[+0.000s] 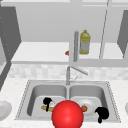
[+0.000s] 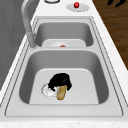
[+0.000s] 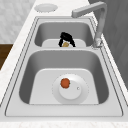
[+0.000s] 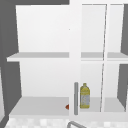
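White counter (image 1: 10,87) around double sink (image 2: 75,53). Left hand (image 2: 60,80) down in left basin, fingers curled over bread roll (image 2: 61,92) beside drain, not yet gripping. Right hand (image 1: 102,113) hovers at front rim, fingers curled, holding nothing. Plate (image 3: 80,93) carries tomato (image 3: 65,83) in right basin.

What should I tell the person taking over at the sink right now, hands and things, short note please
Left hand: down in the left basin, fingers curled round a tan bread-like piece lying on the basin floor, beside the drain.
Right hand: in the air over the sink's front right rim, holding nothing; whether its fingers are curled I cannot tell.
Right basin: white plate with a small orange-red item on it.
Done: left hand brought down around the tan piece.
Left: it is not yet gripped or lifted off the basin floor.
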### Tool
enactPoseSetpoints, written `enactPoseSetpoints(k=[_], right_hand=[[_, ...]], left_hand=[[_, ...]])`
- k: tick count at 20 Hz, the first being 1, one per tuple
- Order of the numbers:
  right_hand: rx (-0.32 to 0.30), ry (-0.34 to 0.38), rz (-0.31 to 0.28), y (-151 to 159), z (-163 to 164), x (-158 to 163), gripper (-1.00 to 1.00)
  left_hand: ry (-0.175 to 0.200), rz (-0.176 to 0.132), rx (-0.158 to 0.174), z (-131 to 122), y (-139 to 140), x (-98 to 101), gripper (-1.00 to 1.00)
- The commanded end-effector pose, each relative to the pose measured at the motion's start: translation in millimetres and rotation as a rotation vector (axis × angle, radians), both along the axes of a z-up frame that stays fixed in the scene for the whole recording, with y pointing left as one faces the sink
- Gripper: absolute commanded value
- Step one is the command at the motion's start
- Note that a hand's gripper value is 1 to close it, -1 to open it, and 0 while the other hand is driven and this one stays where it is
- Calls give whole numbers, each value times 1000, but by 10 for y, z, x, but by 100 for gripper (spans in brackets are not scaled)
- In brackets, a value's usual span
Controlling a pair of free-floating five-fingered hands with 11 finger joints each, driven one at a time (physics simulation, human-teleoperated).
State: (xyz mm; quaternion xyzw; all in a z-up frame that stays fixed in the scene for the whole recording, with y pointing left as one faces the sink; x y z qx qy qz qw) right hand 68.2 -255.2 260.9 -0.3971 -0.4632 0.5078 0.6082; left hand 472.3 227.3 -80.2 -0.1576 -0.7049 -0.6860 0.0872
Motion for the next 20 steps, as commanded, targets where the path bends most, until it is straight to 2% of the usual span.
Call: enactPoseSetpoints(k=[1,2,4,6,9,15,20], right_hand=[[0,0,0,0,0,0,0],[0,0,0,0,0,0,0],[0,0,0,0,0,0,0],[0,0,0,0,0,0,0],[0,0,0,0,0,0,0],[0,0,0,0,0,0,0],[0,0,0,0,0,0,0]], left_hand=[[-84,41,-34,140,-66,13,-100],[-58,52,-30,137,-41,41,-100],[-89,43,-20,271,-85,0,-100],[-101,29,-26,342,-61,-107,-100],[-107,20,-23,498,-42,-257,-100],[-81,20,-12,879,29,-493,-100],[-94,14,-3,1183,63,-724,-100]])
